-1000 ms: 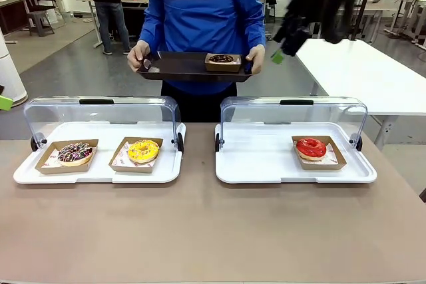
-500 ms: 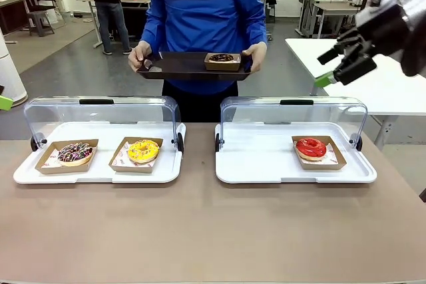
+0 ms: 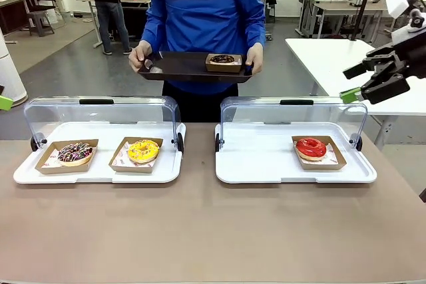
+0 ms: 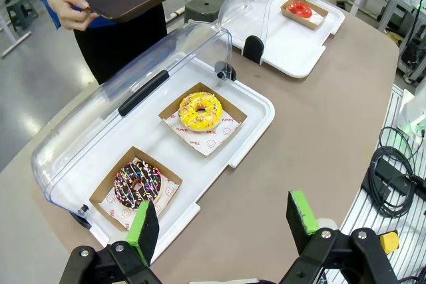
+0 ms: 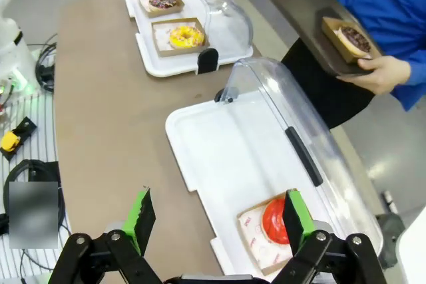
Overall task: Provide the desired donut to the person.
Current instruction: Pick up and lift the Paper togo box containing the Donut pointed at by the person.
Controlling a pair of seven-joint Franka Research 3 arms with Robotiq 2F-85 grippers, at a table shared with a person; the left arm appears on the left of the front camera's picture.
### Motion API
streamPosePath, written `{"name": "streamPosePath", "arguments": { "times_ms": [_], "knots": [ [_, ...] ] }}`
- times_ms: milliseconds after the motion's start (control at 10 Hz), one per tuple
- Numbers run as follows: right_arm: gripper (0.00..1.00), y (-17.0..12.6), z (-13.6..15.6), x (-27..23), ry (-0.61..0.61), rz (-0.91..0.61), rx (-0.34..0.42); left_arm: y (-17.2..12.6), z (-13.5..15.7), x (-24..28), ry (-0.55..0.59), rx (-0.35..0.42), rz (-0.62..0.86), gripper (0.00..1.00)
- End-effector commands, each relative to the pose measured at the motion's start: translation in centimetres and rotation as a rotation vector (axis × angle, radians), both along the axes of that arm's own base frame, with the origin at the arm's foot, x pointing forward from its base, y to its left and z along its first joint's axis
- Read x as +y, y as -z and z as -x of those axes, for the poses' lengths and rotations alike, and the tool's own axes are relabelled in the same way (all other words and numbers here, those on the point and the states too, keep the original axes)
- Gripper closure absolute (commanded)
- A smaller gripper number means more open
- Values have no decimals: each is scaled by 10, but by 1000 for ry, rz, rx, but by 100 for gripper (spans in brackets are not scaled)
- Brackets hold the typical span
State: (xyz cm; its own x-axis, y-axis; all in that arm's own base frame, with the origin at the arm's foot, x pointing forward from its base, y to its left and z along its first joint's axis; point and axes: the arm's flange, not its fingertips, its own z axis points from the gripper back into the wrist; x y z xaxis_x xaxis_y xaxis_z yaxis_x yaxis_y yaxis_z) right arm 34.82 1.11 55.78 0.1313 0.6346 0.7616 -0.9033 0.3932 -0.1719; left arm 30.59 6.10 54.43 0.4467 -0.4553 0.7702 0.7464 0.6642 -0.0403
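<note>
Well above the table [image 3: 200, 231], left gripper [image 4: 223, 221] and right gripper [image 5: 219, 217] alike wide apart, empty, free of contact.

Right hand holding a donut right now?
No, the right hand is open with nothing between its green pads; the red donut lies below it in the white display tray.

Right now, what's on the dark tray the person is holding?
One chocolate-frosted donut in a brown cardboard box, near the hand gripping the picture-right end of the dark tray. The rest of its surface looks bare. The box walls hide the donut's lower part.
</note>
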Motion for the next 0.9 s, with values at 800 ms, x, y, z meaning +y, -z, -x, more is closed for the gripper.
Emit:
{"name": "streamPosePath", "arguments": {
  "times_ms": [800],
  "knots": [
    [0, 13, 18, -4, 204, 23, -58, 0, -1, 1, -1, 1, 11, 0]
  ]
}}
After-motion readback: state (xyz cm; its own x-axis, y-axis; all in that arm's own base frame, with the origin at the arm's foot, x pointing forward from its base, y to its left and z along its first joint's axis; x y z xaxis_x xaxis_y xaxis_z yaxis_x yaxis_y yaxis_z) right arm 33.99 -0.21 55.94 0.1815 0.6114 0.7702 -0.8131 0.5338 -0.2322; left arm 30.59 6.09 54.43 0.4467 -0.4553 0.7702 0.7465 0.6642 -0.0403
